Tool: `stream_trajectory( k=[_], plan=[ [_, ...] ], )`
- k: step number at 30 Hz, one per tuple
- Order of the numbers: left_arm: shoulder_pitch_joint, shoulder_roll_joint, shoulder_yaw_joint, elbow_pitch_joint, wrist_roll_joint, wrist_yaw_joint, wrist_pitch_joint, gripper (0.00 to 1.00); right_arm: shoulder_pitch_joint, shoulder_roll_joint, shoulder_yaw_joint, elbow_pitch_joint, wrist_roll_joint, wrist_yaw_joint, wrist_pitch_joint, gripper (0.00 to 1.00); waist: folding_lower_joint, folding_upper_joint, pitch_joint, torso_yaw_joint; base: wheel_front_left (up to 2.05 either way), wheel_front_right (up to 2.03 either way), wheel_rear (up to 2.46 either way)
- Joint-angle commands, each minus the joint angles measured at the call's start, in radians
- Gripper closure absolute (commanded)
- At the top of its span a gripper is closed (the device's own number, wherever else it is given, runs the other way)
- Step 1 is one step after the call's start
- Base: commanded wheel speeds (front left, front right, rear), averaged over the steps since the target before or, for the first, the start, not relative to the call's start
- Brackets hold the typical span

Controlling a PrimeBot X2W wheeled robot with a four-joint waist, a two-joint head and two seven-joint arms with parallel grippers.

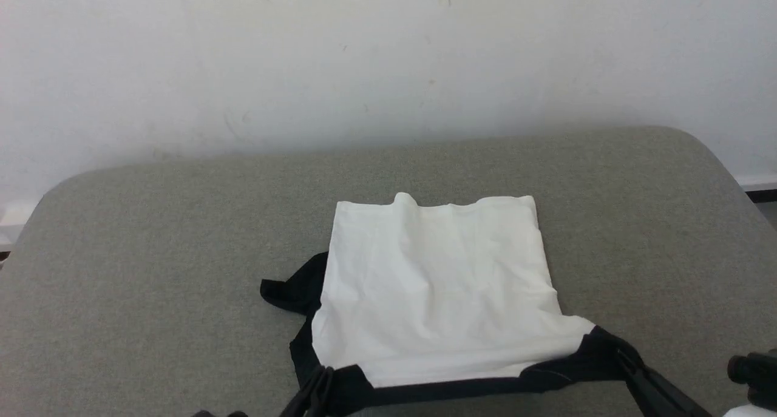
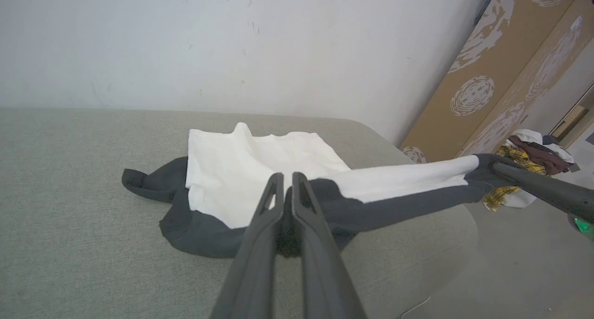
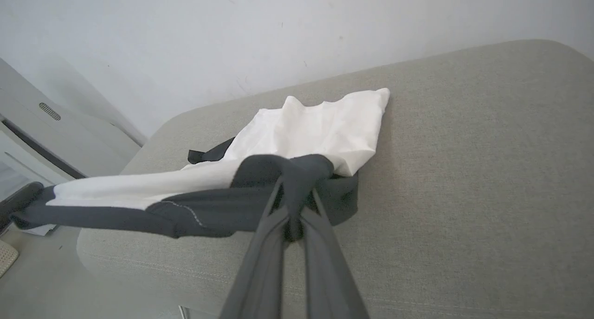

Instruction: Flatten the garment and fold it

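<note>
Lying creased and white, the garment (image 1: 437,283) has black corners clamped in left hand (image 2: 287,179) and right hand (image 3: 297,191).

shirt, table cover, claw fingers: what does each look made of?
Garment: soft knit fabric, likely cotton jersey, matte. It drapes, creases and stretches between the claws.
Table cover: grey-green woven or felt-like cloth, matte, with a fine speckled texture and a rounded, padded-looking edge.
Fingers of left claw and right claw: dark grey, matte, probably moulded plastic, though I can't confirm.
</note>
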Motion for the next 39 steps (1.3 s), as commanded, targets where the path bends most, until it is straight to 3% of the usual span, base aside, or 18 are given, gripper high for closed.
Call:
stream_trajectory(
  k=[1, 8, 13, 17, 27, 39],
  plan=[
    [-0.029, 0.012, 0.040, -0.008, 0.012, 0.031, -0.007, 1.00, -0.033, -0.012, -0.035, -0.016, -0.008, -0.012, -0.013, 1.00, 0.0001, 0.0000, 0.006, 0.005, 0.00, 0.00, 0.00],
    [-0.259, 0.000, 0.078, -0.044, 0.054, 0.013, 0.042, 1.00, -0.294, -0.012, 0.012, -0.059, -0.088, -0.012, 0.015, 1.00, 0.0001, 0.0000, 0.044, 0.006, 0.00, 0.00, 0.00],
    [-0.484, -0.002, 0.107, 0.006, 0.070, -0.024, 0.103, 1.00, -0.541, -0.015, 0.046, -0.013, -0.141, -0.012, 0.067, 1.00, 0.0001, 0.0000, 0.064, 0.008, 0.00, 0.00, 0.00],
    [-0.624, -0.008, 0.117, 0.054, 0.069, -0.056, 0.137, 1.00, -0.688, -0.053, 0.065, 0.048, -0.158, -0.012, 0.092, 1.00, 0.0001, 0.0000, 0.078, 0.009, 0.00, 0.00, 0.00],
    [-1.026, -0.067, 0.144, 0.323, -0.012, -0.162, 0.215, 1.00, -1.104, -0.094, 0.117, 0.351, -0.148, -0.012, 0.108, 1.00, 0.0001, 0.0000, 0.114, 0.008, 0.00, 0.00, 0.00],
    [-1.413, -0.027, 0.078, 0.639, 0.048, -0.294, 0.354, 1.00, -1.549, -0.090, 0.231, 0.769, -0.218, -0.012, 0.101, 1.00, 0.0001, 0.0000, 0.185, -0.016, 0.00, 0.00, 0.00]
  ],
)
